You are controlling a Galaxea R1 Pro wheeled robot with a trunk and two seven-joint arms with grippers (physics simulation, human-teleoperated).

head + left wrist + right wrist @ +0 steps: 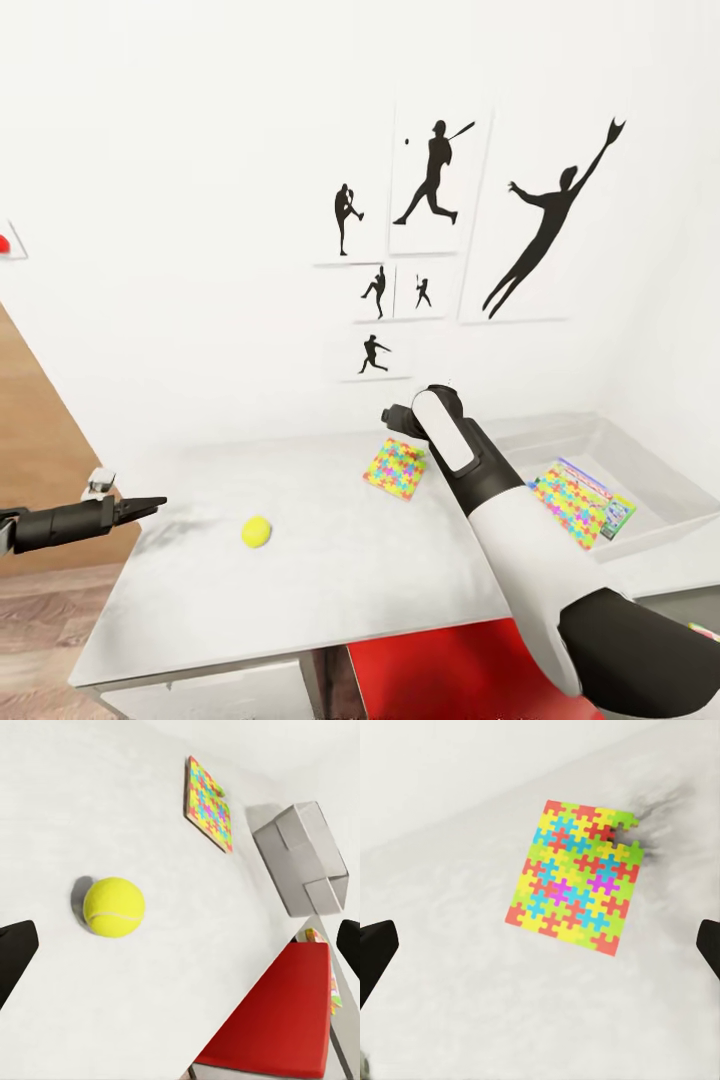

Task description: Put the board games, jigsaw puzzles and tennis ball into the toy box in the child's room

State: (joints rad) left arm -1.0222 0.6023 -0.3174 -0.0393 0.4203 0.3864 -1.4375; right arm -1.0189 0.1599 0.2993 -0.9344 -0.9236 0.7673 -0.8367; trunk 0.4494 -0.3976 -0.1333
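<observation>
toy box (655,470) holding puzzle (572,505), perhaps game

No lettering, brand or number can be read. The printed game box (598,502) inside the toy box (664,478) carries print too small to make out, and the wall pictures (440,190) above the table (330,560) bear silhouettes, not words.

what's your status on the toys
Both hands open, empty. Left hand near ball; right over puzzle on table. Second puzzle already in box. Nothing in the way.
</observation>
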